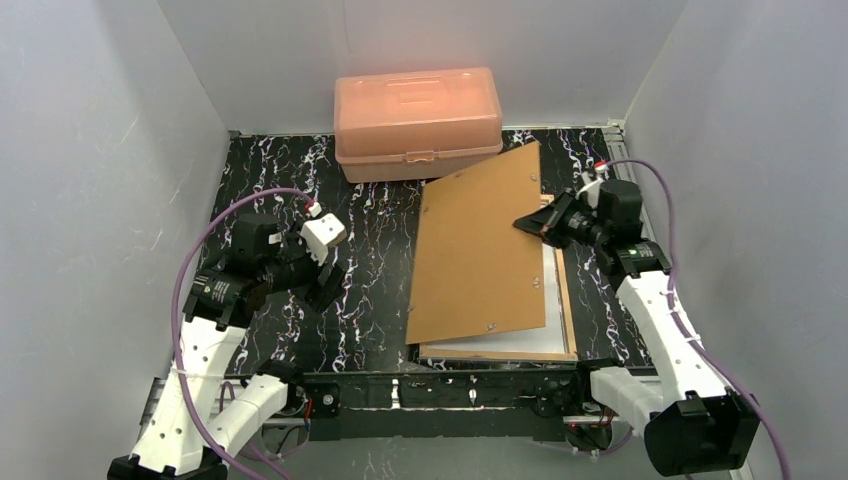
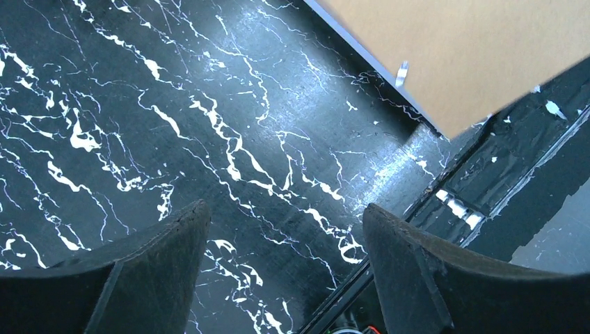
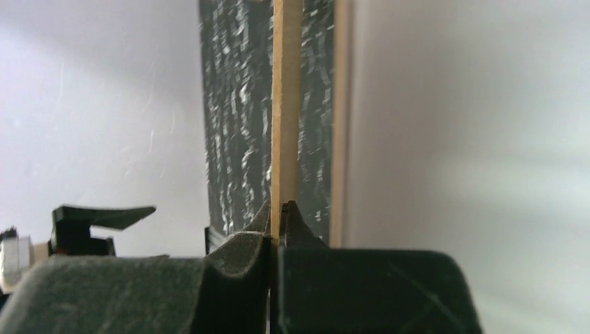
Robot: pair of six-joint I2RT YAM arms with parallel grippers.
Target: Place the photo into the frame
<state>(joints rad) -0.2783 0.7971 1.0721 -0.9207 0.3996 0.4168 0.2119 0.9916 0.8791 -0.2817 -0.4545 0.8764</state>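
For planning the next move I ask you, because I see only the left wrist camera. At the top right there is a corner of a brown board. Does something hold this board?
Observer: Yes. The right claw is shut on the right edge of the backing board.
Operator: What is under the board?
Observer: The frame, tan side up, with a white sheet in it, perhaps the photo face down.
Operator: Is something behind the board?
Observer: An orange plastic box stands at the far wall, near the board's far corner.
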